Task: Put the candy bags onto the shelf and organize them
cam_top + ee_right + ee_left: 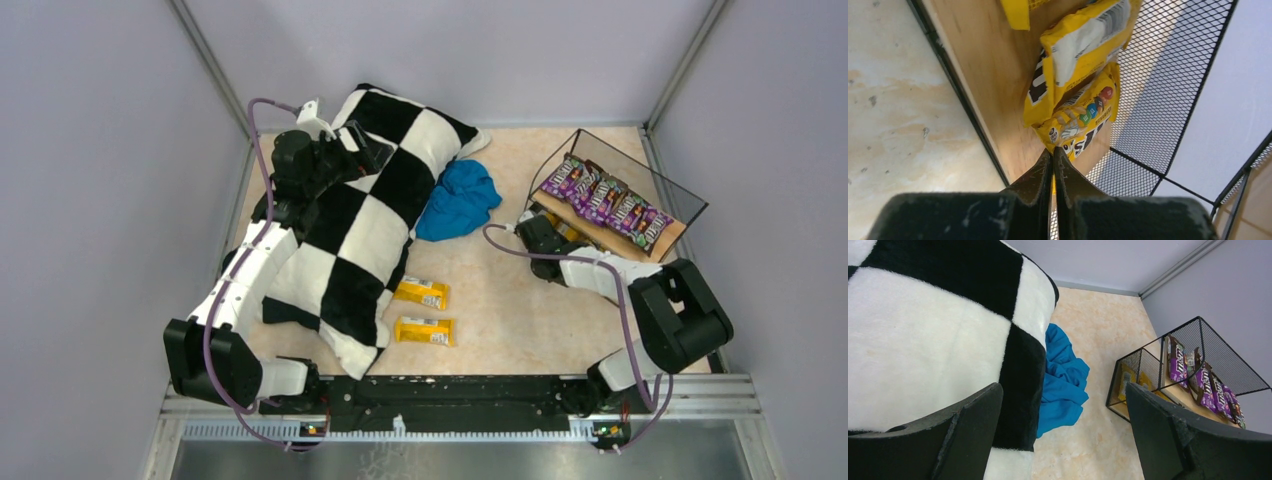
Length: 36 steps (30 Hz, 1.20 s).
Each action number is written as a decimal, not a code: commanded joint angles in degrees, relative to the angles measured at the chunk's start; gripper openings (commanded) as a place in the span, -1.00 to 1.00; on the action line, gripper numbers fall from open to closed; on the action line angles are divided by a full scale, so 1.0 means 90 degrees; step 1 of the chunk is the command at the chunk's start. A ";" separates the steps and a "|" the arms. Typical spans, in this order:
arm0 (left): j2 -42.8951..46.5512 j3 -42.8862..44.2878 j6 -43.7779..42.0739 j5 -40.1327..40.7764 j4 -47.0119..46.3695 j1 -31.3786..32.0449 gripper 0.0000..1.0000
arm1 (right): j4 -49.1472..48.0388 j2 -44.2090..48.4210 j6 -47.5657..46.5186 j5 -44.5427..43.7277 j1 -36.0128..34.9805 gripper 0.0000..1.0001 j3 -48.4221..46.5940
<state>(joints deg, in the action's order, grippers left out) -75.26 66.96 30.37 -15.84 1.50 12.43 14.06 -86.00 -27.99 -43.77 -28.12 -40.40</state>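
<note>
Top view: shelf at upper right, purple candy bags in a row on its top board. Two yellow candy bags lie on the table, centre.
Left wrist: left fingers spread wide and empty, above the pillow.
Right wrist: right fingers pressed together, tips against a yellow bag on the lower board. Grip unclear.

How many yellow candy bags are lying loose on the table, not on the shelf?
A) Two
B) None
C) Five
A: two yellow candy bags lie on the table beside the checkered pillow, one just behind the other.
</note>
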 commanded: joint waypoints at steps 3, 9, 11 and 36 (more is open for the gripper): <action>0.0005 0.0214 0.0067 -0.0163 -0.0203 0.0016 0.97 | -0.0493 0.0250 -0.0406 0.0625 0.0183 -1.00 0.0111; -0.0046 0.0167 0.0119 -0.0236 -0.0268 0.0016 0.96 | -0.0763 0.0027 -0.0591 0.0383 0.0333 -1.00 0.0108; -0.0038 0.0184 0.0103 -0.0200 -0.0255 0.0016 0.96 | -0.0814 0.0049 -0.0591 0.0360 0.0360 -1.00 0.0109; -0.0055 0.0201 0.0175 -0.0346 -0.0266 -0.0268 0.95 | 0.0440 0.1106 0.0442 0.0393 -0.1814 0.42 -0.0029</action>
<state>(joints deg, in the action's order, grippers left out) -75.55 66.96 31.64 -18.20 1.45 10.74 16.16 -78.89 -28.62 -39.90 -37.58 -39.38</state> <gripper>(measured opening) 0.976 0.674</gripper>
